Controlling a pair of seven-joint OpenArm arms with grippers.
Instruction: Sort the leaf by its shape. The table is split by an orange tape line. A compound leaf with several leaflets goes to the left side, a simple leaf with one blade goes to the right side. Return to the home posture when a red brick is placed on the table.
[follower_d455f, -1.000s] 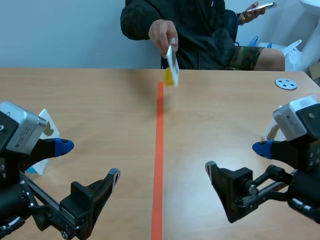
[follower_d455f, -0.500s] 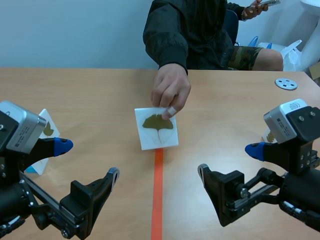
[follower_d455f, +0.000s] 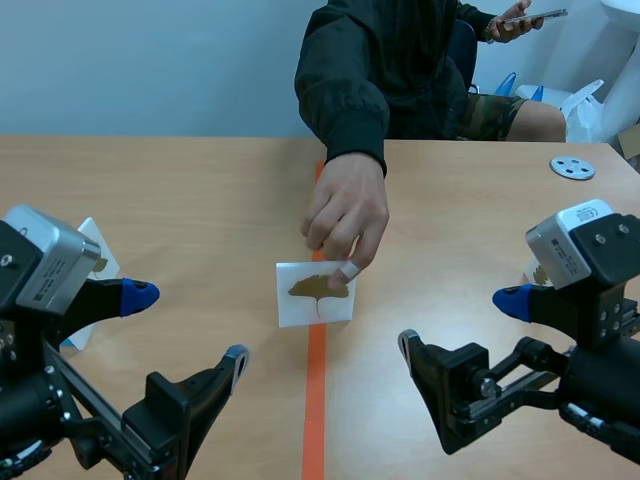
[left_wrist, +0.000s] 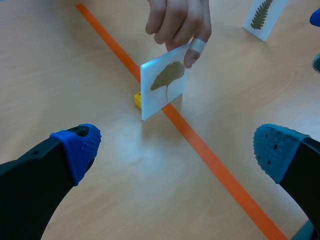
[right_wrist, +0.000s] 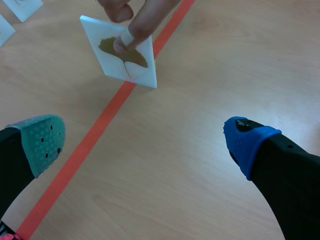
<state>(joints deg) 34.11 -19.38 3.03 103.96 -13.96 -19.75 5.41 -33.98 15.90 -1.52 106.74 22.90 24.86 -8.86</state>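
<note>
Card (follower_d455f: 315, 293) with 1 leaf blade lowered onto tape line (follower_d455f: 315, 400) by hand (follower_d455f: 345, 215). Left gripper (follower_d455f: 185, 325), right gripper (follower_d455f: 458, 320) wide open; card goes right.

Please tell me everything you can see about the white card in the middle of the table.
The card is a white square, stiff as it looks, bearing one olive-brown fan-shaped leaf with a thin stem. It stands tilted over the orange line, a small yellow piece at its lower edge. A person's hand holds its top, one bandaged finger on its face.
</note>
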